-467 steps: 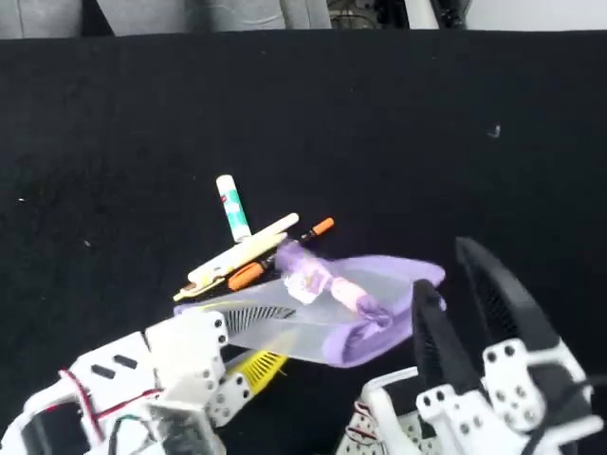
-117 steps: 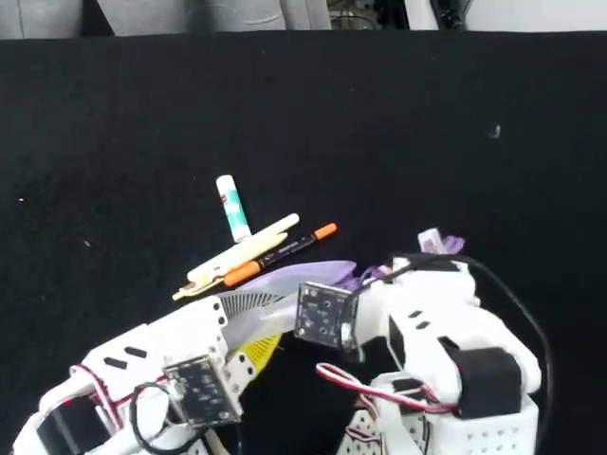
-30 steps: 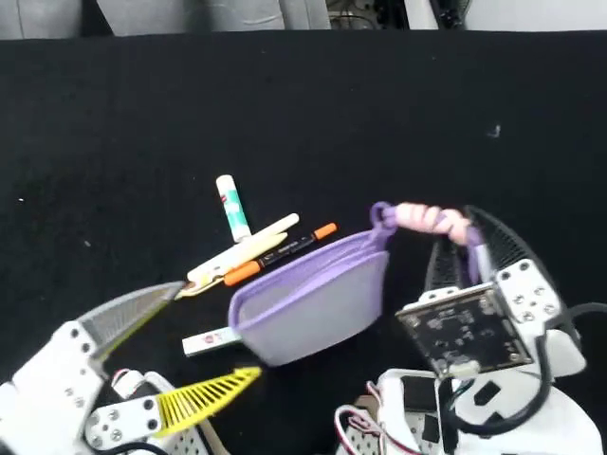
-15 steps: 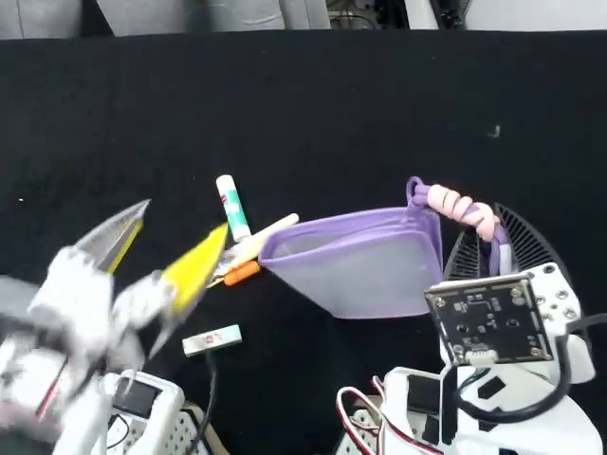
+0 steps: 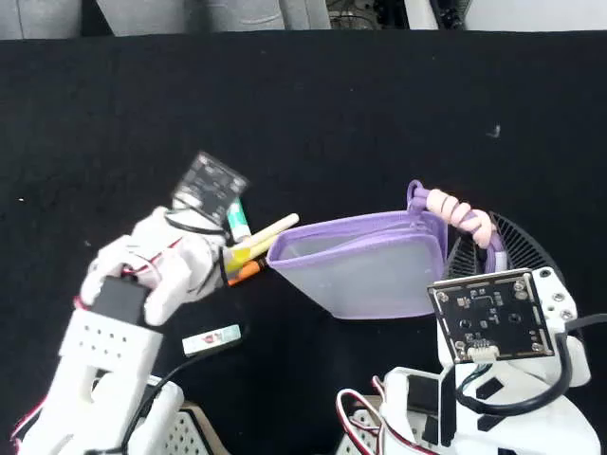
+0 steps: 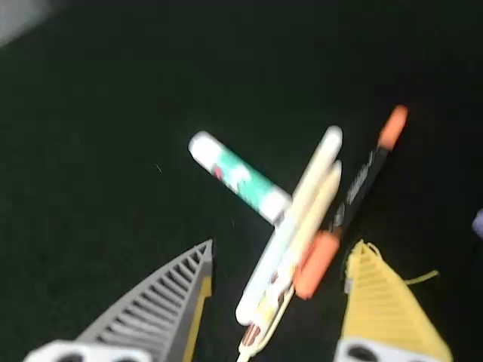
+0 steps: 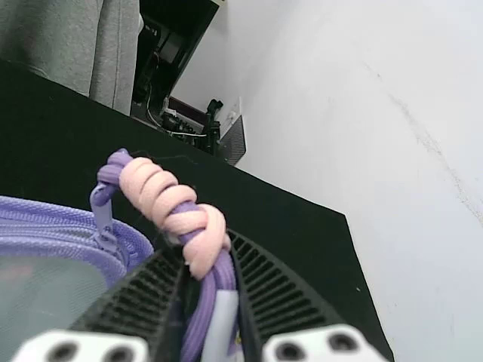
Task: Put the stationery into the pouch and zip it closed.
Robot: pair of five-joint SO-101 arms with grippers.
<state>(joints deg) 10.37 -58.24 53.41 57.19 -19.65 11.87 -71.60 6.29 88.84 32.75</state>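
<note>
A purple pouch [image 5: 365, 270] hangs open-mouthed above the black table [image 5: 379, 114]. My right gripper [image 5: 481, 248] is shut on its pink and purple strap [image 7: 172, 205], beside the pouch's zip edge [image 7: 53, 226]. A green-white glue stick [image 6: 238, 177], two cream pens [image 6: 298, 226] and an orange marker [image 6: 355, 196] lie crossed in a pile on the table. My left gripper [image 6: 285, 249] hangs open just above that pile, its grey and yellow fingers either side of the pens. In the high view the left arm [image 5: 180, 261] covers part of the pile, just left of the pouch's mouth.
A small white stick-shaped item [image 5: 213, 338] lies on the table nearer the arm bases, in front of the pile. The far half of the table is bare black cloth. Both arm bases stand at the near edge.
The left arm has swung from the near-left corner out over the stationery pile, gripper open. The right gripper lifted the pouch by its strap to the right and now holds it nearly still.
</note>
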